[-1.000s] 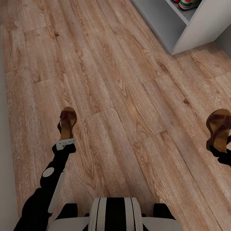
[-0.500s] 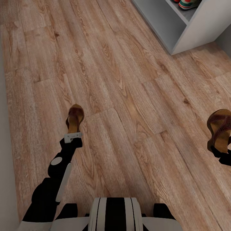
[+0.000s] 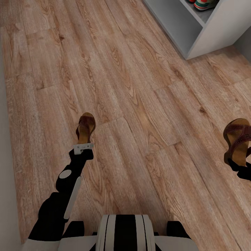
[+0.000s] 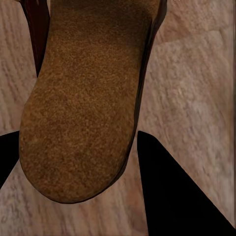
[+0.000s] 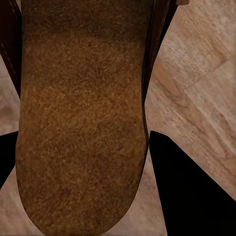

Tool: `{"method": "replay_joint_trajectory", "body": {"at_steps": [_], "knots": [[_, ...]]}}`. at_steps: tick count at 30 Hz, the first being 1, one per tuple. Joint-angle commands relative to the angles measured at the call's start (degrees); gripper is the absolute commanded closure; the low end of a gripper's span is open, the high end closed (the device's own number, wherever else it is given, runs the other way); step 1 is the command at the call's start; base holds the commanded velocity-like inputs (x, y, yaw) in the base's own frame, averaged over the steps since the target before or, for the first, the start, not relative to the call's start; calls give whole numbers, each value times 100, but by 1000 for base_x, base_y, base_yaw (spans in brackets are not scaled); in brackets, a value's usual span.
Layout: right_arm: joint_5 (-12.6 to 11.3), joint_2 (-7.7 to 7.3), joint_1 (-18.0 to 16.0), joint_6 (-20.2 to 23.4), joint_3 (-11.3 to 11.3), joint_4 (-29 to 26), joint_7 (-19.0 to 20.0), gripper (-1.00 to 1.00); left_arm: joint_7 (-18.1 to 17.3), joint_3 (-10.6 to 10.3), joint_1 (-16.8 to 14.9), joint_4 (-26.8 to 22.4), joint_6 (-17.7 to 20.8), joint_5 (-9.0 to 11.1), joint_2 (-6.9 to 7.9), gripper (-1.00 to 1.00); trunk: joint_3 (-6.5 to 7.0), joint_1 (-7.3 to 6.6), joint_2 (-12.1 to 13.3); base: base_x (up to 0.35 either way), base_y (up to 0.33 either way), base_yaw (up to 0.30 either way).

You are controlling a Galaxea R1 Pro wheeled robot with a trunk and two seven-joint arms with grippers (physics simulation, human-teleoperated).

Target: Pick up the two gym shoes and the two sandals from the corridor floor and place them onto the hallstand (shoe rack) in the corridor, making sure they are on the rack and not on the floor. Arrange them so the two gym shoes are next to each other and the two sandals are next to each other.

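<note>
one sandal sits left, the other sandal far right, the hallstand ahead right.

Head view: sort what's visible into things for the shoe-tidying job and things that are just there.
For the job:
- sandal in left claw
- sandal in right claw
- gym shoe on the hallstand
- corridor floor

Just there:
- wall strip at the left edge

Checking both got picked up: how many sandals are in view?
2. One sandal is held in the left gripper; the other sandal is in the right gripper, at the head view's right edge.
</note>
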Motion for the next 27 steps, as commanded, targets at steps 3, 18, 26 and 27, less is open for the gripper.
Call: {"method": "replay_joint_trajectory", "body": {"at_steps": [3, 18, 26, 27], "knots": [[-14, 0, 0, 7, 3, 0, -5, 100, -3, -52, 0, -1, -7, -29, -5, 100, 0, 0, 0, 13, 0, 0], [-14, 9, 0, 7, 6, 2, 0, 100, 9, -114, -1, -1, -24, -27, -11, 100, 0, 0, 0, 239, 0, 0], [-14, 4, 0, 10, 0, 1, 0, 100, 14, -124, 6, -1, -46, -25, -11, 100, 0, 0, 0, 274, 0, 0], [-14, 3, 0, 12, -1, 0, 0, 100, 15, -125, 7, -1, -48, -28, -11, 100, 0, 0, 0, 86, 0, 0]]}}
